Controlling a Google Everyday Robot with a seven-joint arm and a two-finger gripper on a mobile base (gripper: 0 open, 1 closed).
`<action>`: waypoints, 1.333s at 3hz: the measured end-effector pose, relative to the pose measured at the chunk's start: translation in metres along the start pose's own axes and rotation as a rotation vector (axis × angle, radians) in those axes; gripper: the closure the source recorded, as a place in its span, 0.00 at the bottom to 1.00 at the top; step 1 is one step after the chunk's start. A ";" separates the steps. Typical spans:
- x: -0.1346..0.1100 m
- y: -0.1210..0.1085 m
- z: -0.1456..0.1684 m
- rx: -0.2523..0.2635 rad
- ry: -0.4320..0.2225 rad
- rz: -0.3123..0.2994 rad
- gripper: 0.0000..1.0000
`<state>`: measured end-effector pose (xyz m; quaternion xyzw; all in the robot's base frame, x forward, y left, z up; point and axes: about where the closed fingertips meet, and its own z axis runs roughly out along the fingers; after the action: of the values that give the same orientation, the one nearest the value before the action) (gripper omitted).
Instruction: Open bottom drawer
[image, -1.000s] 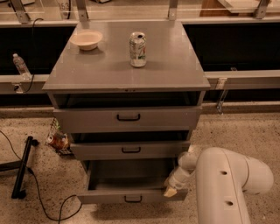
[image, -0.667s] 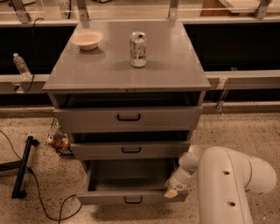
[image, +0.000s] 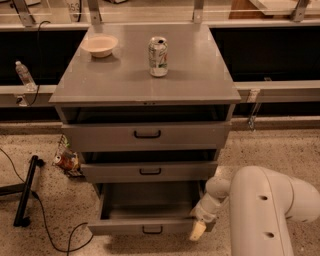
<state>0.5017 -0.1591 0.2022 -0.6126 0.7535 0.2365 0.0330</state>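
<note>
Bottom drawer (image: 150, 212) of the grey cabinet (image: 190, 135) stands pulled out near the floor, grey interior showing. The gripper (image: 197, 229) sits against its right front corner, spread wide. A can (image: 158, 56) and bowl (image: 99, 45) rest on the top surface (image: 195, 75).

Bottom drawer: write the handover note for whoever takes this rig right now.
Tool: low near the floor, at the right end of the bottom drawer's front, by its corner.
Bottom drawer: pulled well out of the grey cabinet, grey interior showing, nothing visible inside. Its black handle sits mid-front, apart from the tool.
Done: the drawer looks open.
Left: probably only backing the arm away; pull further only if full extension is wanted.
</note>
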 end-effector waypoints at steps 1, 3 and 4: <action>0.003 0.021 0.000 -0.024 0.000 0.017 0.00; -0.018 0.006 0.001 0.049 -0.035 -0.094 0.00; -0.021 -0.008 0.010 0.066 -0.036 -0.133 0.00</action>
<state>0.5118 -0.1373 0.1975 -0.6554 0.7179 0.2197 0.0825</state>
